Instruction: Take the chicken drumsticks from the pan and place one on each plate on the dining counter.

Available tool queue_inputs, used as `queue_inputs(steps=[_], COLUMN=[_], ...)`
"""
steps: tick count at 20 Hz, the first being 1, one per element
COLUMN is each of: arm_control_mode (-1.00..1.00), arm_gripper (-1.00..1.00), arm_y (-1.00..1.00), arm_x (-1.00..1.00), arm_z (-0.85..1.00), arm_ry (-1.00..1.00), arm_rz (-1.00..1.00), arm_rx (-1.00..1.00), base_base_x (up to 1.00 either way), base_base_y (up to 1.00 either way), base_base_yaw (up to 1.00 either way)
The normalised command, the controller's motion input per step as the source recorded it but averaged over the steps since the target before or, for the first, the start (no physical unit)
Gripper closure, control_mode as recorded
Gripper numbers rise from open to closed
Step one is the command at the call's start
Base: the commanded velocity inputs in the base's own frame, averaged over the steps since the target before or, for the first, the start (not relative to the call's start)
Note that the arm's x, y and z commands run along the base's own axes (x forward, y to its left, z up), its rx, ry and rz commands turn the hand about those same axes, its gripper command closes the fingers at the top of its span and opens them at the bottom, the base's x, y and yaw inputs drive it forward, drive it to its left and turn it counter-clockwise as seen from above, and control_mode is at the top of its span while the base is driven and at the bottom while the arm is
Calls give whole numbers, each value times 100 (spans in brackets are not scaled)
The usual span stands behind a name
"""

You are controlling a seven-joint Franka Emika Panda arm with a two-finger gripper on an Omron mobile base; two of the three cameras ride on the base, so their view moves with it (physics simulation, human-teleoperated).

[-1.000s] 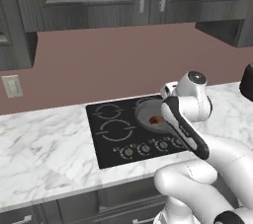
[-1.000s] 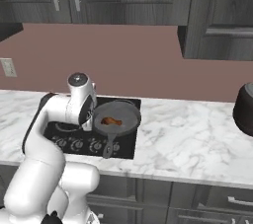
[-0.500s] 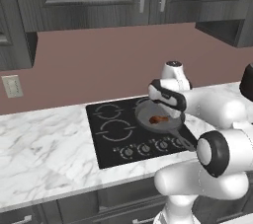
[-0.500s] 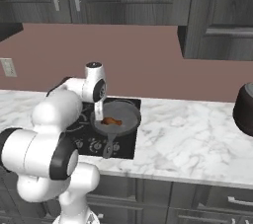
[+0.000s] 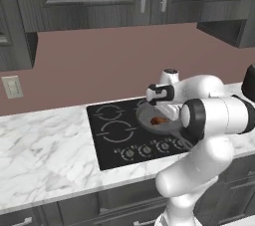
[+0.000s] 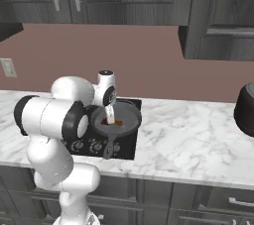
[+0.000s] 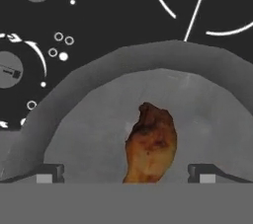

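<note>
A round dark grey pan (image 5: 148, 125) (image 6: 130, 119) (image 7: 84, 134) sits on the black cooktop, its long handle (image 6: 108, 147) pointing toward the counter's front edge. One reddish-brown chicken drumstick (image 5: 158, 120) (image 6: 115, 124) (image 7: 150, 144) lies in the middle of the pan. My gripper (image 5: 167, 112) (image 6: 110, 116) (image 7: 126, 173) hangs just over the pan, pointing down, open. In the hand view its two fingertips (image 7: 49, 172) stand wide apart on either side of the drumstick's near end, not touching it. The plates and the dining counter are out of view.
The black cooktop (image 5: 117, 133) (image 6: 82, 145) (image 7: 99, 11), with knobs along its front, is set in a marble counter (image 5: 45, 155) (image 6: 188, 144). A dark round pot (image 6: 245, 110) stands at the counter's right end. Dark cabinets hang above the backsplash.
The arm has unfolded over the cooktop, and the hand has swung left across the pan and come down over the drumstick. The jaws stayed open.
</note>
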Motion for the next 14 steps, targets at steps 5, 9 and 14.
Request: queue_inputs(steps=[5,9,14], arm_control_mode=[-100,-100,-100], arm_gripper=[-100,-100,-100], arm_y=[0,0,1], arm_x=[48,56,31], arm_z=[-62,-41,-53], arm_ry=[0,0,6], arm_rz=[4,7,7], arm_rx=[0,0,-1], base_base_x=[0,0,0], base_base_y=[0,0,0], base_base_yaw=[0,0,0])
